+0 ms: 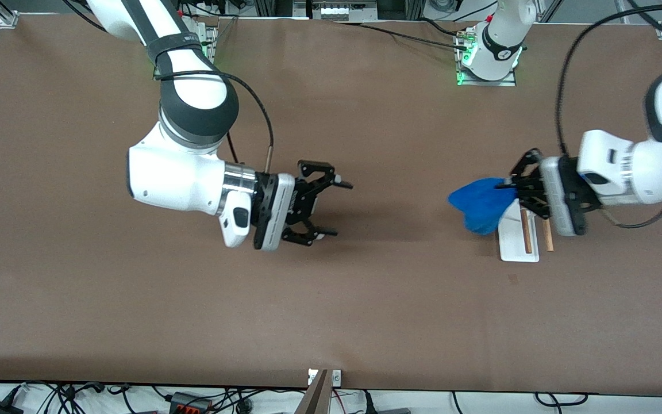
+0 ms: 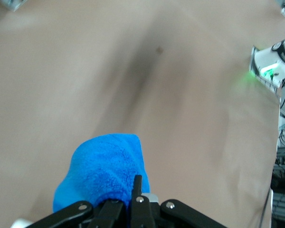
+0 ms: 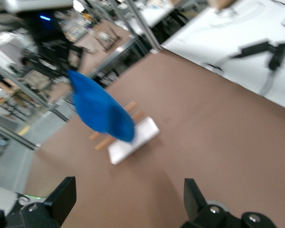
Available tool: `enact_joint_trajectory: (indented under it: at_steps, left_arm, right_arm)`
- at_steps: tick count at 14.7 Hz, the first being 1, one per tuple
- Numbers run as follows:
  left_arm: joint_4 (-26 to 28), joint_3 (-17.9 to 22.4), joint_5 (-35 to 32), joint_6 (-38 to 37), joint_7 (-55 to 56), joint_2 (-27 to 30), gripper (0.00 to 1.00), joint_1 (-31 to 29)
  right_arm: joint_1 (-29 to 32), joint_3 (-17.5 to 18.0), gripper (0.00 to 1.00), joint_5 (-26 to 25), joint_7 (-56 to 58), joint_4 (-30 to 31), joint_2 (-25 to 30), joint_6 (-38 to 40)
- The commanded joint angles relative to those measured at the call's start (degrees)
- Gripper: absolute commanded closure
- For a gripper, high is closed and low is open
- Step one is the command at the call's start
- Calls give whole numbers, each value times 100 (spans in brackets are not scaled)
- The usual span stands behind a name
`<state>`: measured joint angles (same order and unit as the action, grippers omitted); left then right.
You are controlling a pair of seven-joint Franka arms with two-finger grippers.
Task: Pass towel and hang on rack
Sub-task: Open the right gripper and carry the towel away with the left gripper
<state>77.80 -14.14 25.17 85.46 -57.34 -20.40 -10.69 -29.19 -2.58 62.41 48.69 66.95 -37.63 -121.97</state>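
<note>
The blue towel [image 1: 480, 204] hangs bunched in the air from my left gripper [image 1: 509, 187], which is shut on one end of it, over the rack [image 1: 523, 236]. In the left wrist view the towel [image 2: 102, 171] bulges out from between the closed fingers [image 2: 137, 187]. The rack has a flat white base and two wooden rods and stands toward the left arm's end of the table; the towel hides part of it. My right gripper [image 1: 331, 210] is open and empty over the middle of the table. From the right wrist view the towel [image 3: 100, 110] dangles above the rack [image 3: 133, 140].
The brown table [image 1: 308, 299] carries nothing else near the grippers. Both arm bases [image 1: 486, 57] are bolted along the edge farthest from the front camera. Cables and plugs lie off the table's nearest edge.
</note>
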Motion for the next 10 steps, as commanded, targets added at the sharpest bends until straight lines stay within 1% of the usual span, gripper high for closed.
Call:
enact_joint_trajectory:
  at_steps: [1,2,3,5,7,8,10]
  left_arm:
    - [24,-28,-346,-520,-14,317,99,-406]
    - [24,-28,-390,-704,-49,361,99,-625]
    - [16,-36,-408,-828,-75,362,99,-801]
    - [24,-36,-408,-926,-198,388,99,-1145]
    - [16,-36,-722,-917,-225,414,99,-1294]
    - [16,-36,-846,-917,-234,406,99,-1400]
    - [16,-36,-918,-1065,-242,493,99,-1637]
  right_arm:
    - [36,-208,0,-675,-858,353,221,295]
    - [37,-313,0,-1078,-1261,467,221,418]
    - [19,-444,0,-1586,-1700,581,247,611]
    - [54,-699,0,-2361,-2623,661,256,1120]
    - [37,-981,0,-3117,-3651,635,265,1525]
    - [71,-1034,0,-3364,-4178,635,265,1762]
    - [211,-1288,0,-3498,-4831,644,256,2262]
